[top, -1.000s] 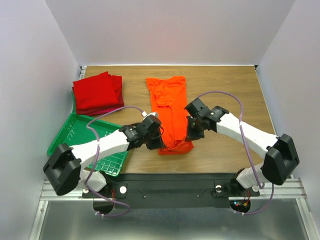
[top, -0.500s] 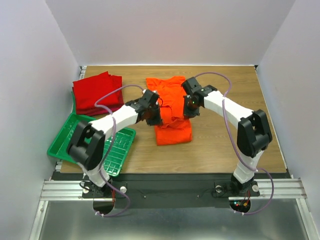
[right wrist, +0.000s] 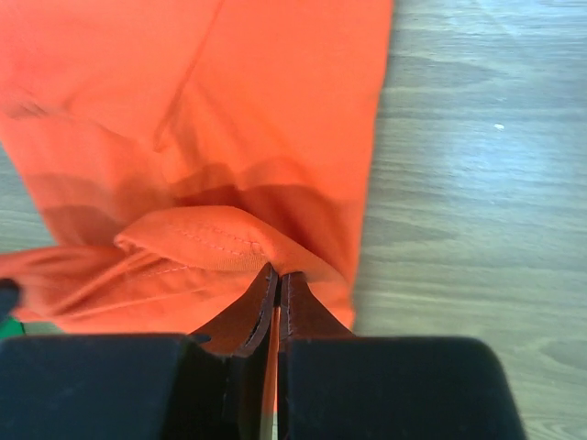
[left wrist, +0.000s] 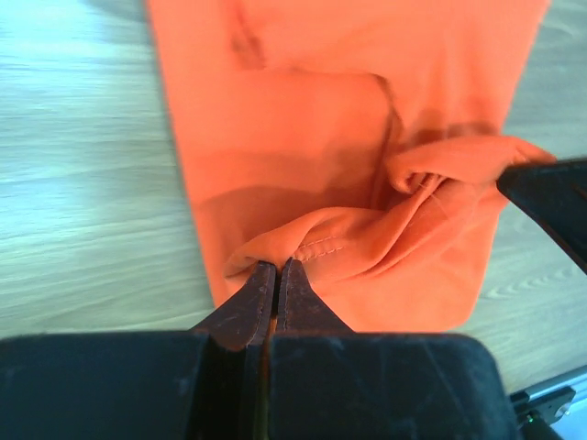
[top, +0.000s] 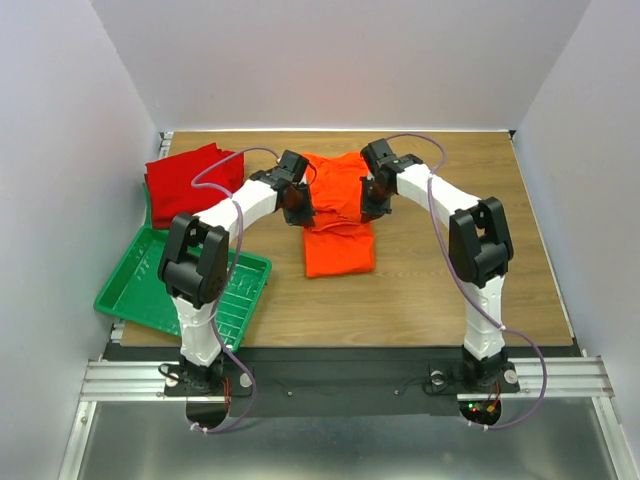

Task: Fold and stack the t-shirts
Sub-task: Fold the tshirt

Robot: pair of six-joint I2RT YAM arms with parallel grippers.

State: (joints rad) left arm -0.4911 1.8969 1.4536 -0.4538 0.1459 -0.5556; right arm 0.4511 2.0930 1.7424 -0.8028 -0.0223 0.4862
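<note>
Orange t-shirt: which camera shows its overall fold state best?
Top external: the orange t-shirt sits whole in frame, partly doubled over. The left wrist view shows only part of the shirt, with a bunched hem pinched in the shut left tool. The right wrist view shows only part of the shirt, with a folded edge pinched in the shut right tool and the outline cropped.

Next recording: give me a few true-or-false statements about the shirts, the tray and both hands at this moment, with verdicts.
1. The left hand is shut on a fold of the orange t-shirt. True.
2. The right hand hangs open over bare wood. False: it is shut on the orange t-shirt's hem.
3. The red t-shirts lie inside the green tray. False: they lie on the table, at the tray's far side.
4. In the top view, the orange t-shirt lies right of the red t-shirts. True.
</note>
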